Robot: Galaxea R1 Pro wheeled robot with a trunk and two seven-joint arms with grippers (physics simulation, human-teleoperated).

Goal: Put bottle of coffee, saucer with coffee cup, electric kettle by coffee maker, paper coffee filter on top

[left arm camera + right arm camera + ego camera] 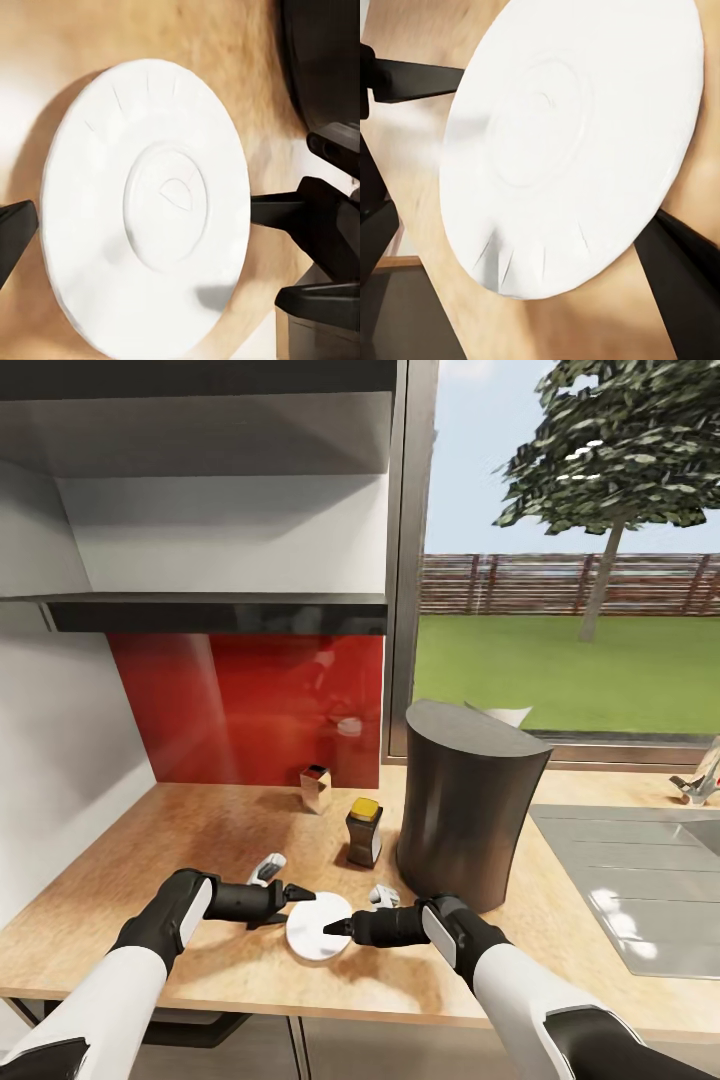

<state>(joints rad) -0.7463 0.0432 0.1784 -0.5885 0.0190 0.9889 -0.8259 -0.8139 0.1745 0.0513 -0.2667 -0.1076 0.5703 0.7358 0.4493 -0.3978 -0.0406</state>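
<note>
- Head view: the saucer (318, 932) is tilted above the kitchen countertop (200, 830), near its front edge and just in front of and to the left of the coffee maker (466, 805). The left gripper (296, 896) meets the saucer's left rim and the right gripper (338, 927) its right rim; whether either claw is clenched on the rim or released cannot be told here. The bottle of coffee (364, 832) stands upright on the counter just left of the coffee maker. A small steel-and-black container (316, 788) stands farther back by the red backsplash (250, 705). The kitchen shelf (215, 612) borders the backsplash from above. A steel sink (640, 880) is set into the counter at the right. A small white-and-grey piece shows at the left gripper; its identity is unclear.
- Left wrist view: the saucer (146, 214) shows face-on, with one dark fingertip (15, 225) of the left gripper at one side of its rim and a fingertip of the right gripper (274, 208) at the opposite side. The grip cannot be judged.
- Right wrist view: the saucer (570, 142) is tilted above the wood-look surface, with dark fingers (679, 270) at opposite edges; contact is not clear.
</note>
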